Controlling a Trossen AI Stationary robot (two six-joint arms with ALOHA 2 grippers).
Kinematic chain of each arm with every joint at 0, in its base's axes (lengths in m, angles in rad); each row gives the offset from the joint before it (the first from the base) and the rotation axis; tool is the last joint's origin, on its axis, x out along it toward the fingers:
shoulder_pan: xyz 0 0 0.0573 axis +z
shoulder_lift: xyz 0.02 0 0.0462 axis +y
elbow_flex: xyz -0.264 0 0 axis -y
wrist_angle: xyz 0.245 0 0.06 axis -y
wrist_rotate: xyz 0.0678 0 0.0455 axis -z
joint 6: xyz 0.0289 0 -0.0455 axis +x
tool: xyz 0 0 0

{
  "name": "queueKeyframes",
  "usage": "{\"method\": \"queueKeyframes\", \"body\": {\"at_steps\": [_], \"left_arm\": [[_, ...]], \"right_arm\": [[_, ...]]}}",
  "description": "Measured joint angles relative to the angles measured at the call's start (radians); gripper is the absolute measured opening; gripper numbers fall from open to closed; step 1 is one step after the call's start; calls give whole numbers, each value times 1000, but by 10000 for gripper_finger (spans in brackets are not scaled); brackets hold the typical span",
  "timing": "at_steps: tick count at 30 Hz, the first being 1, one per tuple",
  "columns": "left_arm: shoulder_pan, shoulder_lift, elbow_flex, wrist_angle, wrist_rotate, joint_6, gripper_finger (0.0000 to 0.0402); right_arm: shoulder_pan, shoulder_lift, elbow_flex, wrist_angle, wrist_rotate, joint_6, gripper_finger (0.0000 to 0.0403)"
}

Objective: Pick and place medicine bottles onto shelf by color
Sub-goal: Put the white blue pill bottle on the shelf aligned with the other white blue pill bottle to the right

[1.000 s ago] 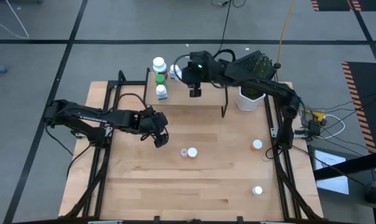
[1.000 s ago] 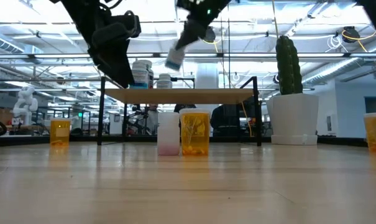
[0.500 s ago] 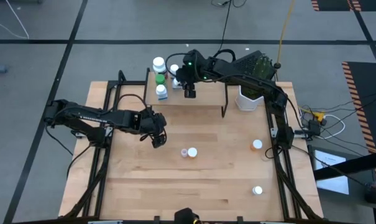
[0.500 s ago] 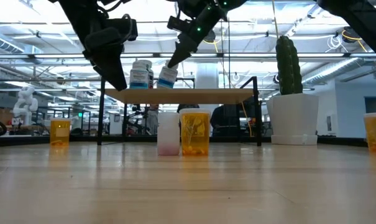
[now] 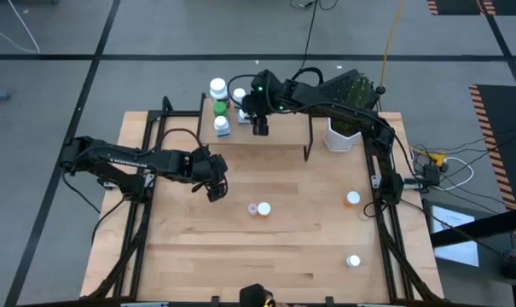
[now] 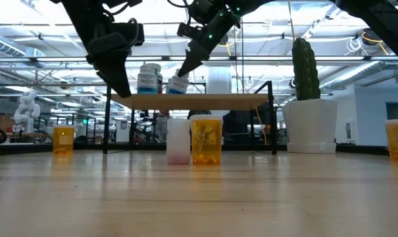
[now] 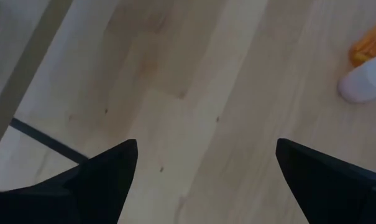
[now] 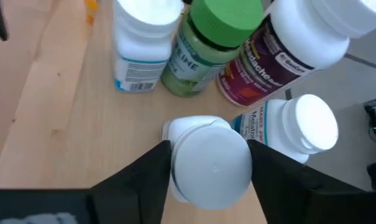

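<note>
On the surface (image 5: pixel 198 247) a purple bottle (image 5: pixel 252 209) and an orange bottle (image 5: pixel 264 208) wait. Nearby, the left pincer (image 5: pixel 213 189) hangs wide open, holding nothing. Farther back, the right pincer (image 8: pixel 209 149) holds a white bottle (image 8: pixel 209 163) on the shelf (image 5: pixel 275 136), beside four others. Let go slowly, lift straight up, don't bump them.

A white pot (image 5: pixel 340 136) holding a tall cactus (image 6: pixel 304 69) stands on the wooden table (image 5: pixel 292 256).
</note>
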State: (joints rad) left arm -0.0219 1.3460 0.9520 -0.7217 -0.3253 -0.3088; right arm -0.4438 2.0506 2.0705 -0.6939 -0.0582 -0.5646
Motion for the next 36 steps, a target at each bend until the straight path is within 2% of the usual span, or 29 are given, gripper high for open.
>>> {"method": "queueKeyframes", "body": {"at_steps": [7, 12, 15, 17, 19, 23, 27, 29, 32, 36], "left_arm": [[0, 0, 0, -20, 0, -16, 386], [-5, 0, 0, -59, -5, -78, 386], [-31, 0, 0, -100, -71, -145, 386], [-59, 0, 0, -130, -154, -211, 386], [-93, 0, 0, -172, -247, -287, 385], [-169, -9, 0, -263, -362, -384, 385], [-222, -28, 0, -329, -402, -476, 385], [-247, -41, 0, -361, -409, -520, 385], [-285, -66, 0, -424, -410, -595, 385], [-327, -97, 0, -489, -412, -682, 385]], "right_arm": [[0, 0, -1, 38, 2, 3, 261], [0, -35, -1, 6, 1, 5, 282], [0, -71, -1, -63, 1, 7, 282], [0, -91, -1, -128, 2, 15, 279], [-1, -107, -3, -205, 3, 32, 274], [-4, -133, -106, -176, 4, 56, 252], [-4, -147, -261, 19, 17, 59, 219], [-4, -147, -313, 113, 61, 55, 199], [-6, -146, -362, 197, 108, 38, 167], [-7, -146, -378, 248, 97, 29, 132]]}}
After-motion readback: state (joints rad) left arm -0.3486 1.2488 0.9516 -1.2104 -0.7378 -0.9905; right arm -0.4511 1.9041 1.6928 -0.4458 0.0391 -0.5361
